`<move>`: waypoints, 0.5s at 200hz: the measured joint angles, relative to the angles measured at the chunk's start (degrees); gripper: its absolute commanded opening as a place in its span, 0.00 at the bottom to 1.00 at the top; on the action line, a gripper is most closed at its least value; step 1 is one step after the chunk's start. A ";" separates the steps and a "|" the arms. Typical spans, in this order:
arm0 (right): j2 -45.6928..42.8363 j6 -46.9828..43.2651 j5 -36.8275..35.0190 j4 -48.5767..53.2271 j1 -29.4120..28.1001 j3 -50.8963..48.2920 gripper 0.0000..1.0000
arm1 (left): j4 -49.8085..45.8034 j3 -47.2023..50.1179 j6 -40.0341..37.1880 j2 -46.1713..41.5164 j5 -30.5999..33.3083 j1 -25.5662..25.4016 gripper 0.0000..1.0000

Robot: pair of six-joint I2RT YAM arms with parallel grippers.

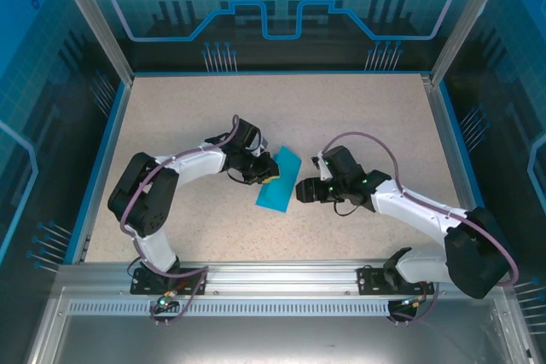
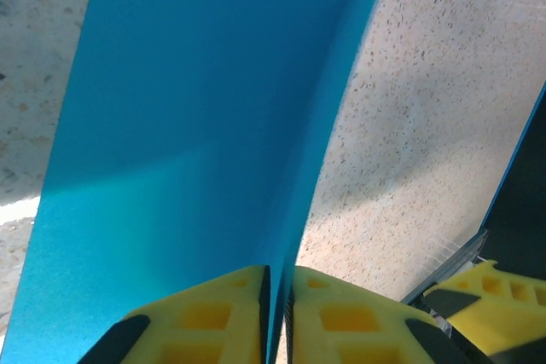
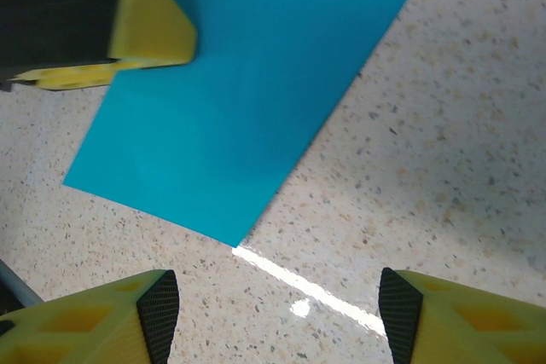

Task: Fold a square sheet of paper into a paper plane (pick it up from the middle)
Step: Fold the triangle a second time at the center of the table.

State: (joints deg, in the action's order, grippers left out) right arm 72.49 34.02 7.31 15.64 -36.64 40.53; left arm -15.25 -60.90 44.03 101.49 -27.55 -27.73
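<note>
On the speckled table (image 1: 358,117) the paper (image 1: 281,180) looks flat from above; my left wrist camera shows the left gripper (image 2: 277,287) pinching its raised fold. The right gripper (image 3: 279,313) has its fingers apart.

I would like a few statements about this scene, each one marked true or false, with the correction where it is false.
1. The square sheet of paper is cyan-blue. True.
2. The right gripper grips the paper. False: it is open, and the paper lies ahead of its fingers.
3. The left gripper is closed on a raised fold of the paper. True.
4. The paper rests on a red tray. False: it rests on the speckled table.
</note>
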 measured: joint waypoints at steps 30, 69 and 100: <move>-2.40 -1.88 -2.38 -4.44 -1.95 -1.40 0.68 | 1.11 -0.07 0.04 1.68 -0.81 0.00 0.21; -0.17 -6.69 -4.44 -5.77 -8.81 -0.57 0.69 | 0.90 -1.20 0.17 3.56 -1.31 0.00 0.15; 5.16 -8.72 -9.25 -5.35 -16.00 4.00 0.70 | 0.61 -2.80 0.22 3.56 -1.62 0.00 0.13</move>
State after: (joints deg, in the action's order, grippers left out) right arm 77.65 25.30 -1.93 10.28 -52.64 44.53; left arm -14.63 -63.70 44.25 105.06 -29.17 -27.73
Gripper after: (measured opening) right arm 0.698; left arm 0.139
